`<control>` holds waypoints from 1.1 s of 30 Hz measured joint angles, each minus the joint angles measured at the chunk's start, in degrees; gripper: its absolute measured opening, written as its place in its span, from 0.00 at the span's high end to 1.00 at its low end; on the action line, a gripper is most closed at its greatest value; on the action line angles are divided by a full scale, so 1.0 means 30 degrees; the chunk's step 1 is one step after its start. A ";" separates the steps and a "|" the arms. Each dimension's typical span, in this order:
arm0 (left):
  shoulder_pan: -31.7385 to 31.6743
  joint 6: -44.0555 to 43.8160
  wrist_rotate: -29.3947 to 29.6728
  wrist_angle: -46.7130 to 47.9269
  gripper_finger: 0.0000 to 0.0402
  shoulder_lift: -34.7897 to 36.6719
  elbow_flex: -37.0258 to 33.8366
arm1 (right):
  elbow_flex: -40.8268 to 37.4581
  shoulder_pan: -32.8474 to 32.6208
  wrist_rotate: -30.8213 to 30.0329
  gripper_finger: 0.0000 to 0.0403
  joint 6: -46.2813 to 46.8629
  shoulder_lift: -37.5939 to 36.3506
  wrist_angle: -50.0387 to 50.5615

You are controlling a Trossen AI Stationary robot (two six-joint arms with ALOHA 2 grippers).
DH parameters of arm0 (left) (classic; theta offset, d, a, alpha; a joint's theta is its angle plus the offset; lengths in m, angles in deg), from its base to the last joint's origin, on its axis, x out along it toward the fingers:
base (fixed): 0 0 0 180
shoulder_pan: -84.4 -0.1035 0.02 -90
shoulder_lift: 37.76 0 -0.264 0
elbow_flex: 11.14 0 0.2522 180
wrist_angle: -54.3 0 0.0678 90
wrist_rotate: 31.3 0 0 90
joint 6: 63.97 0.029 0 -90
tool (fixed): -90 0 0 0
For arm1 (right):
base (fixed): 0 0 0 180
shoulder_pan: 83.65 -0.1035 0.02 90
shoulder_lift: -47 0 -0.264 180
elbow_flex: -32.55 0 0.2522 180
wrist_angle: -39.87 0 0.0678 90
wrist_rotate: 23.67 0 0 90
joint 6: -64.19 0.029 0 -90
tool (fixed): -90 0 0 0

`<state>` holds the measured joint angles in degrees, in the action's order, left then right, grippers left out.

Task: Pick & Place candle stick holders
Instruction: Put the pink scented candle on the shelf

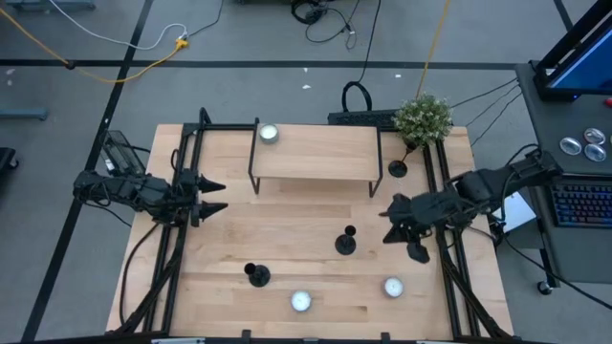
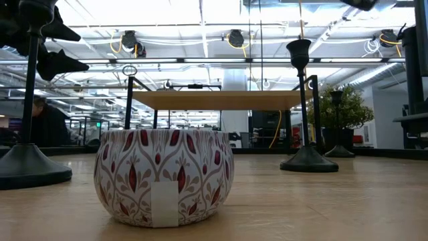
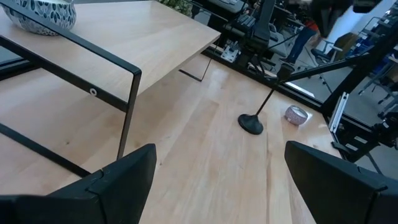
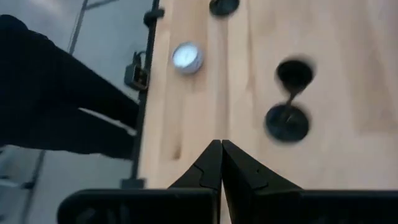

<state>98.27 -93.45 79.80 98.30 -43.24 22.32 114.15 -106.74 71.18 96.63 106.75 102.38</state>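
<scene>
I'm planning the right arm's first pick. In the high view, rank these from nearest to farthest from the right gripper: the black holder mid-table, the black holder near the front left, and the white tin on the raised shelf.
From the right gripper, at the table's right side:
1. Black candle stick holder mid-table, just to its left.
2. Black candle stick holder near the front left, across the table.
3. White round tin on the raised wooden shelf, at its far left corner.

The middle of the table (image 1: 287,229) holds a black candle stick holder, so a gripper can't pass there freely between the two arms. At the far side stands a small raised shelf (image 1: 316,153) on thin black legs, which blocks low passage. Near the front, two candle tins (image 1: 300,302) and one candle stick holder (image 1: 346,242) stand apart, with gaps between them. A plant (image 1: 423,118) and a third holder (image 1: 398,169) fill the far right corner.
</scene>
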 joint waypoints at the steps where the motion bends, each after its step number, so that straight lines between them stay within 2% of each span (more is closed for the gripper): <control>1: 0.0000 -0.0077 -0.0007 0.0007 0.10 -0.0007 0.0000 | 0.0000 -0.0339 0.0216 1.00 0.0787 0.0055 0.0208; 8: 0.0000 -0.0100 0.0000 0.0007 0.10 -0.0007 0.0000 | 0.0015 -0.2655 0.2015 1.00 0.7296 0.0065 0.1963; 16: 0.0000 -0.0364 -0.0002 0.0000 0.10 -0.0007 0.0007 | 0.0015 -0.4444 0.1961 1.00 1.4159 0.0058 0.3872; 23: 0.0000 -0.0372 -0.0015 -0.0007 0.10 -0.0007 0.0021 | -0.0635 -0.4599 0.1878 1.00 1.4901 0.0051 0.3687; 28: 0.0000 -0.0420 -0.0017 -0.0007 0.10 -0.0007 0.0022 | -0.2000 -0.4578 0.1995 1.00 1.5255 0.0058 0.2429; 33: 0.0000 -0.0420 -0.0027 -0.0007 0.10 -0.0007 0.0022 | -0.3506 -0.4578 0.4340 1.00 1.7128 0.0058 0.1641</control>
<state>98.27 -94.71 79.72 98.28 -43.26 22.39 103.63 -120.47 84.20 148.01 106.93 107.31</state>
